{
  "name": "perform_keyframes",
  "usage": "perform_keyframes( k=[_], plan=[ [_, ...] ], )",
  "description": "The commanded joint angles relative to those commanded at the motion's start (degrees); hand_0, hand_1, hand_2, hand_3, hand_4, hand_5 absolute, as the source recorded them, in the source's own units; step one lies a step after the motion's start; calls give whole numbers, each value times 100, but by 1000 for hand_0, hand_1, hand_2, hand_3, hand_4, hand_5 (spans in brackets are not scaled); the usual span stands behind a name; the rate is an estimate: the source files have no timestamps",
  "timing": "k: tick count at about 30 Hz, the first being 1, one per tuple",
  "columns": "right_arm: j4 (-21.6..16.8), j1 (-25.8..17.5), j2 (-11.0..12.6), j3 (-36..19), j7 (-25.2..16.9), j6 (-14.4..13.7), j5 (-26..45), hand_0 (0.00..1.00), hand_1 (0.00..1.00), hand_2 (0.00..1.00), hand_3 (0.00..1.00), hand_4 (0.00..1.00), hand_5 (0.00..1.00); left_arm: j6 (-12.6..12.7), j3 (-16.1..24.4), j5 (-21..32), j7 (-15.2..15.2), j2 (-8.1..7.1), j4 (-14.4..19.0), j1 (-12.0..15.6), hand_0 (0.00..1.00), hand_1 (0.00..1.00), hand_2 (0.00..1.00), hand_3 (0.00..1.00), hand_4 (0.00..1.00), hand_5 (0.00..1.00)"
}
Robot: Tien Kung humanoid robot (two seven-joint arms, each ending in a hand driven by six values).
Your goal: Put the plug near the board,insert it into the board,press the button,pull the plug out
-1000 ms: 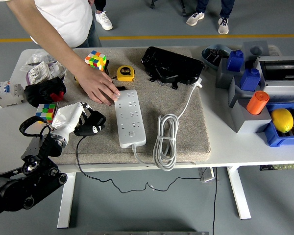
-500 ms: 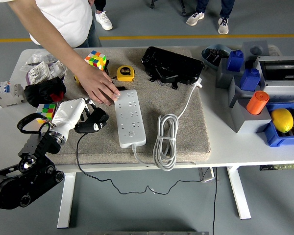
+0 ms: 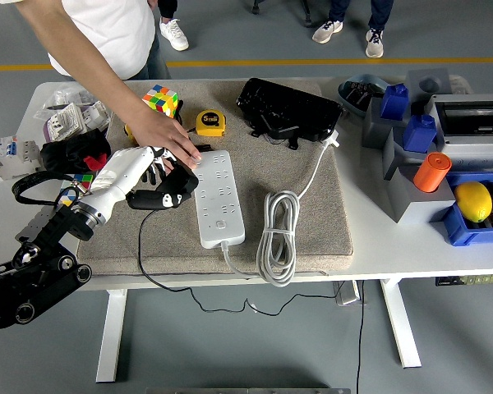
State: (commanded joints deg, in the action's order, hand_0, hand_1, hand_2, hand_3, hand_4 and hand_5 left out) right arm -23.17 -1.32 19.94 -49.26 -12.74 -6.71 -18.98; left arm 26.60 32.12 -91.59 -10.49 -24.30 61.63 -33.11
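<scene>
Left hand (image 3: pixel 145 175) grips black plug (image 3: pixel 166 199), fingers wrapped around it, over the mat's left half. Plug sits just left of the strip (image 3: pixel 217 197); strip's long axis runs near-to-far. Prongs not visible. Person's hand (image 3: pixel 166 138) rests at the strip's far-left corner. Right arm out of view.

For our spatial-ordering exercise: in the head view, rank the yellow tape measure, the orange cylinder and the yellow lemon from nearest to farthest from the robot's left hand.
Measured from the left hand, which grips the black plug:
1. Yellow tape measure, just beyond it on the mat, up and to the right.
2. Orange cylinder, far across at the right side.
3. Yellow lemon, farther right still, in the blue bin.
</scene>
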Motion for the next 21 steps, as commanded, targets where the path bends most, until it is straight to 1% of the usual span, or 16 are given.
perform_keyframes(
  k=[2, 5, 7, 10, 14, 16, 21],
  plan=[
    [0, 6, 4, 3, 0, 1, 4, 706, 706, 690, 581, 998, 572, -126, -131, 56, -199, -48, -51, -172, 256, 278, 306, 504, 786, 78],
    [-4, 16, 14, 8, 0, 4, 7, 705, 706, 690, 580, 998, 564, -294, -383, 163, -420, -100, -138, -430, 260, 282, 309, 510, 778, 69],
    [-5, 18, 22, 14, -1, 5, 10, 705, 706, 690, 580, 998, 564, -363, -544, 214, -517, -115, -189, -573, 260, 282, 309, 510, 778, 69],
    [-6, 30, 33, 7, -3, 6, 14, 704, 705, 689, 581, 998, 563, -463, -838, 253, -744, -113, -297, -855, 273, 287, 323, 513, 781, 69],
    [-5, 36, 36, 0, -4, 6, 22, 704, 705, 689, 581, 998, 563, -452, -1101, 207, -936, -50, -450, -1164, 273, 287, 323, 513, 781, 69],
    [-7, 39, 40, 2, -5, 8, 23, 704, 706, 689, 580, 998, 562, -420, -1263, 212, -1028, 14, -558, -1352, 277, 293, 328, 515, 790, 72],
    [-8, 53, 52, 36, -5, 14, 29, 704, 706, 689, 581, 998, 562, -377, -1592, 297, -1215, 160, -809, -1649, 284, 293, 328, 515, 795, 81]
  ],
)
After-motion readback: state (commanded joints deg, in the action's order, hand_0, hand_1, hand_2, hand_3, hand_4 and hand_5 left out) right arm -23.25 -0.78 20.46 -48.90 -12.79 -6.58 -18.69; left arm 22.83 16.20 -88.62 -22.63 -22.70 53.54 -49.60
